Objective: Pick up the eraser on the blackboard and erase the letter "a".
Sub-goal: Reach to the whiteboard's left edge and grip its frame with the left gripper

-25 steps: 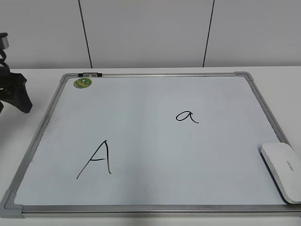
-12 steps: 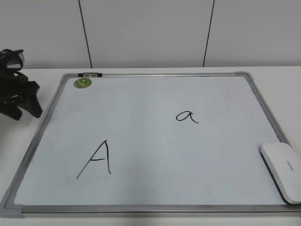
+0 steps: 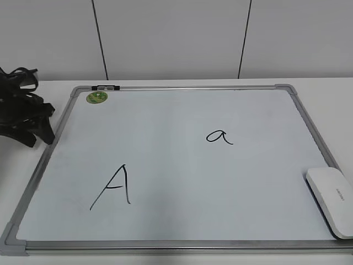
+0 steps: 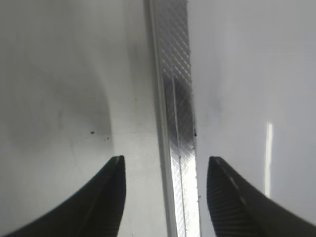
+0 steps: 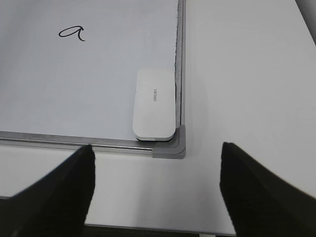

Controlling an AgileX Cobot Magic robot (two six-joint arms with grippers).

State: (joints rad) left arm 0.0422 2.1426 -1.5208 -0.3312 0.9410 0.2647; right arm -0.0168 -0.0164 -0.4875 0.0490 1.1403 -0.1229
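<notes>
From the exterior view we see the whiteboard [image 3: 176,165] lying flat on the white desk [image 3: 325,94]. Our left hand [image 3: 41,130], dark, sits at the board's left edge; we cannot tell its state here. The letter "a" [image 3: 219,136] lies far to that hand's right. The eraser [image 3: 332,200] rests at the board's opposite, near corner.

In the left wrist view, our left hand [image 4: 165,185] is released, its fingers straddling the board's metal frame [image 4: 175,98].

In the right wrist view, our right hand [image 5: 157,190] is released, hovering over the desk. The eraser [image 5: 155,103] lies just ahead of it, inside the grey corner [image 5: 173,145]. The letter "a" [image 5: 72,33] is farther ahead, to the left.
</notes>
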